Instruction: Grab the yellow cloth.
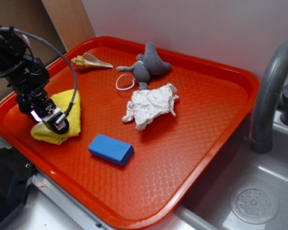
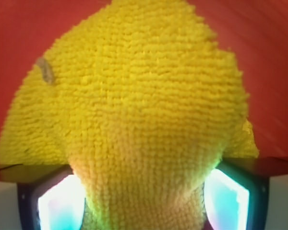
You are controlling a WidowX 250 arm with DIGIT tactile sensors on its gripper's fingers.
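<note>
The yellow cloth (image 1: pixel 68 103) lies bunched at the left side of the red tray (image 1: pixel 192 148). My gripper (image 1: pixel 50 120) is down on the cloth's near edge. In the wrist view the yellow cloth (image 2: pixel 134 96) fills most of the frame. It narrows into a neck between my two glowing fingers (image 2: pixel 62 203), which stand on both sides of it. The gripper (image 2: pixel 143 201) is open around that fold. The cloth is not lifted off the tray.
On the tray are a blue block (image 1: pixel 111 149) just right of the cloth, a crumpled white rag (image 1: pixel 151 105), a grey plush toy (image 1: pixel 148 64), a white ring (image 1: pixel 125 82) and a seashell (image 1: pixel 90 62). A grey faucet (image 1: pixel 271 96) and a sink drain (image 1: pixel 254 203) are at the right.
</note>
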